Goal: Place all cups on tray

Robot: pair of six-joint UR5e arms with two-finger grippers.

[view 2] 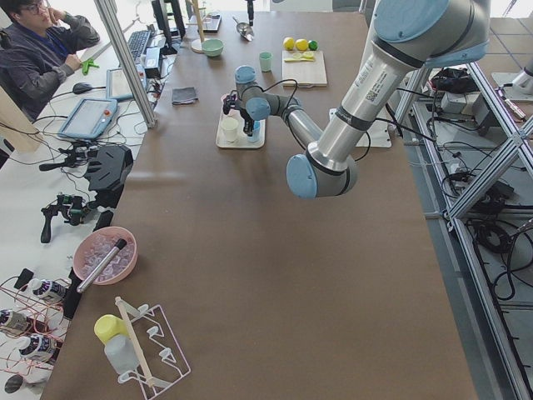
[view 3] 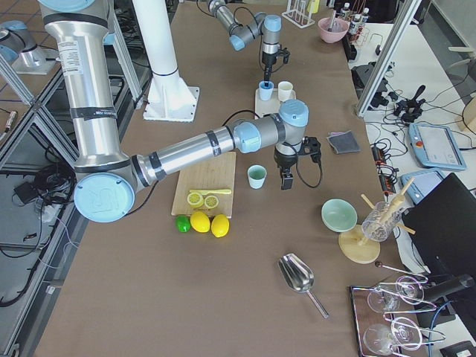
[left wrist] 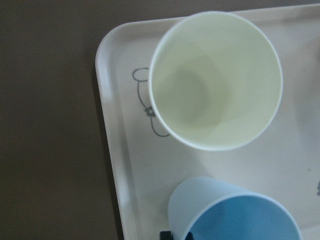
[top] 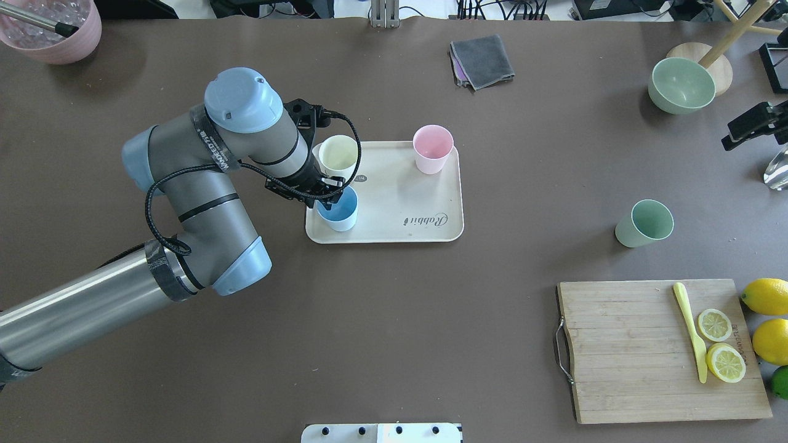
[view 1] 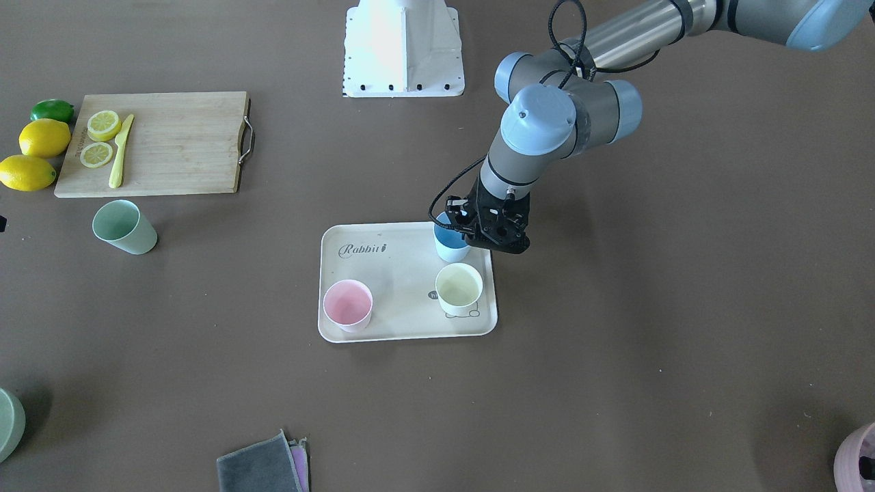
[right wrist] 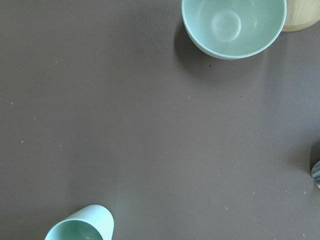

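Note:
The cream tray (top: 394, 184) lies mid-table, also in the front view (view 1: 403, 321). On it stand the pink cup (top: 433, 147), the cream-yellow cup (top: 338, 155) and the light blue cup (top: 338, 212). My left gripper (top: 326, 198) is at the blue cup's rim with a finger against its wall, opening; the cup sits low on the tray's corner. The left wrist view shows the cream cup (left wrist: 215, 80) and the blue cup (left wrist: 240, 215). The mint green cup (top: 644, 223) stands off the tray on the table. My right gripper (view 3: 285, 181) hangs beside it; I cannot tell its state.
A wooden cutting board (top: 662, 351) with lemon slices and a yellow knife lies near the green cup, with whole lemons and a lime beside it. A green bowl (top: 680, 85), a folded grey cloth (top: 482, 60) and a pink bowl (top: 52, 27) sit along the far edge.

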